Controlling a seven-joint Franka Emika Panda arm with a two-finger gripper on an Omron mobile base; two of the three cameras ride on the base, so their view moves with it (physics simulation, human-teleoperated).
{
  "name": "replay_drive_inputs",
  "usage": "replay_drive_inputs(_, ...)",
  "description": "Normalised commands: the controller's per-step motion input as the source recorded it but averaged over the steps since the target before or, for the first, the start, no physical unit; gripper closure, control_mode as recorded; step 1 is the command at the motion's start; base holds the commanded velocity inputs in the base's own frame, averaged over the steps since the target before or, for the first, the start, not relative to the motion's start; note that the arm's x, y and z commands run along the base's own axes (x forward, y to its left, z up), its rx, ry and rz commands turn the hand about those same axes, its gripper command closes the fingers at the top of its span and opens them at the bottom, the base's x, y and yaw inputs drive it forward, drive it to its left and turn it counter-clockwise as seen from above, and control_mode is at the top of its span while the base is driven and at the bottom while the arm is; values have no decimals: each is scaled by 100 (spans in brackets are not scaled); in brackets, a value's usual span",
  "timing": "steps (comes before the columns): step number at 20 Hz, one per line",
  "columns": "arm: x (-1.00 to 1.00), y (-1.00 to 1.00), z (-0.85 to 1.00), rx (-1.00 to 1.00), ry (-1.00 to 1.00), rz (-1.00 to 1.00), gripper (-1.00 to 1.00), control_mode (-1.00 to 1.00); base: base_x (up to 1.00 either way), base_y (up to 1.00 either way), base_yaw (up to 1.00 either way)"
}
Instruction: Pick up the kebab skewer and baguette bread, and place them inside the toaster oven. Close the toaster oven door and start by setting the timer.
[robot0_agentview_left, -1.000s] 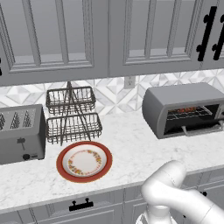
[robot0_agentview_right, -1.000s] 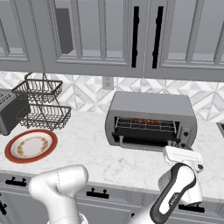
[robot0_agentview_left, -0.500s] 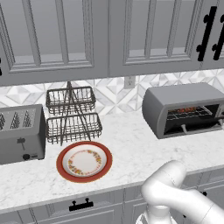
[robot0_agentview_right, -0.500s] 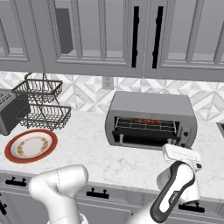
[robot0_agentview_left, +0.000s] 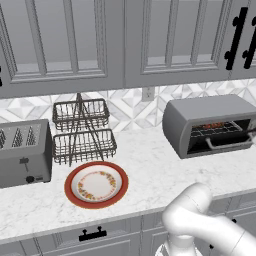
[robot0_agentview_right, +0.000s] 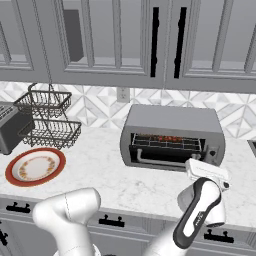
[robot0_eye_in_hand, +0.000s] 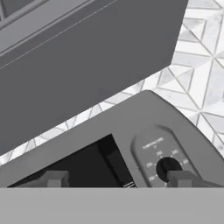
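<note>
Grey kitchen, marble counter (robot0_agentview_left: 150, 175). Toaster oven (robot0_agentview_right: 172, 135) door open. Timer knob (robot0_eye_in_hand: 167, 167) small, stiff, smooth: pinch its sides. Tool (robot0_eye_in_hand: 118, 179) empty, fingers spread wide.

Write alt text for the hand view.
Tilted close-up of the toaster oven, its dark timer knob on the right-hand control panel just beyond one fingertip of the tool. The dark opening lies to the left, with grey cabinet and patterned backsplash tiles above.
</note>
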Motion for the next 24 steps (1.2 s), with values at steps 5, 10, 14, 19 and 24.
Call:
replay_drive_inputs(5, 44, 40, 18, 1, 0, -4, -100, -100, 0, 0, 0)
replay_drive_inputs(10, 28, 36, 10, 0, 0, -3, -100, -100, 0, 0, 0)
replay_drive_inputs(14, 24, 43, 7, 0, 0, -6, -100, -100, 0, 0, 0)
replay_drive_inputs(19, 28, 53, 6, 0, 0, -15, -100, -100, 0, 0, 0)
replay_drive_inputs(24, 27, 40, 1, 0, 0, -15, -100, -100, 0, 0, 0)
